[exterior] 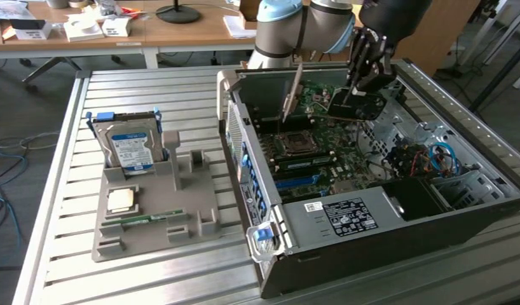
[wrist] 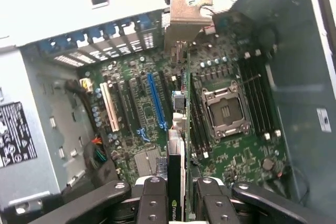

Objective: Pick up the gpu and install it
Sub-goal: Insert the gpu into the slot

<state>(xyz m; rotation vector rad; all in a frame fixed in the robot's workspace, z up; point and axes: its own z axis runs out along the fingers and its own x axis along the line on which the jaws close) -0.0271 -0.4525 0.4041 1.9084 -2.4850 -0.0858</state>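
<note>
Slatted grey metal table (exterior: 141, 82) carries an open black computer case (exterior: 396, 254), inside which the tool (wrist: 179, 192) is clamped on the thin black-and-tan gpu card (wrist: 181, 129), held edge-on over the green motherboard (wrist: 131, 93), where any tilt would likely miss the slot and jam.

Gpu (wrist: 176, 182) end by wrist cam cut off at edge.

A wooden desk (exterior: 201, 33) with small boxes (exterior: 82, 28) stands beyond the slatted metal table (exterior: 141, 89); cables (exterior: 6, 149) trail over grey floor (exterior: 14, 108).
</note>
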